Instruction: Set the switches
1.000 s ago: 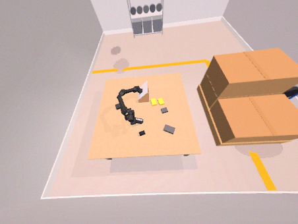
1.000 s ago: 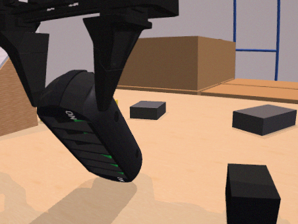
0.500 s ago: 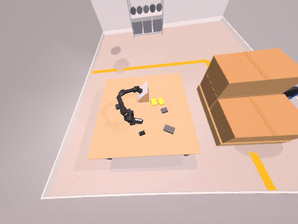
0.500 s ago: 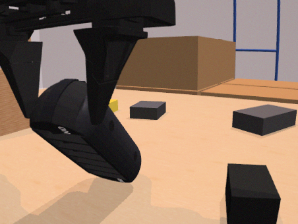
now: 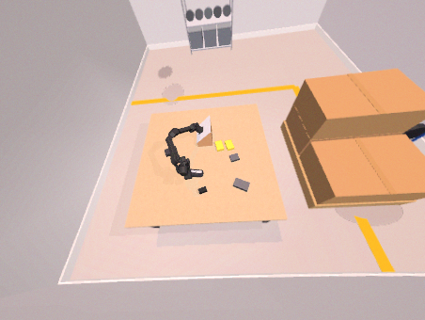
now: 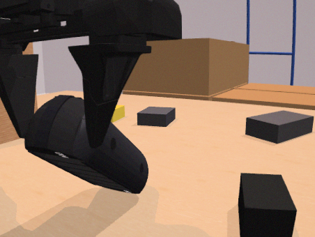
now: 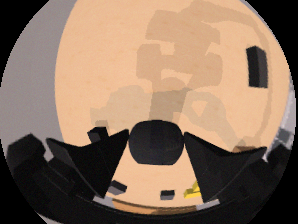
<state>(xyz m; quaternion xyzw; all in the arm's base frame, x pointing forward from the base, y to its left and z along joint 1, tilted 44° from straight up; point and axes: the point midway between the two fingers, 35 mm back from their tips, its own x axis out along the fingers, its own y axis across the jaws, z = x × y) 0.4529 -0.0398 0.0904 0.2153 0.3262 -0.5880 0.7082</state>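
The dark controller unit is held above the bench, tilted in the exterior view. My gripper is shut on it, one finger on each side. The switch face is turned down and seen very edge-on in the exterior view, with faint white ON marks; the switch positions cannot be read. In the top view a whitish strip shows on its upward side, too small to read. The wrist view shows only a dark, rounded end of the unit, with no label squares.
A black block stands near the unit. Two grey boxes and two yellow blocks lie beyond. A wooden wedge stands behind. Another dark block shows in the wrist view.
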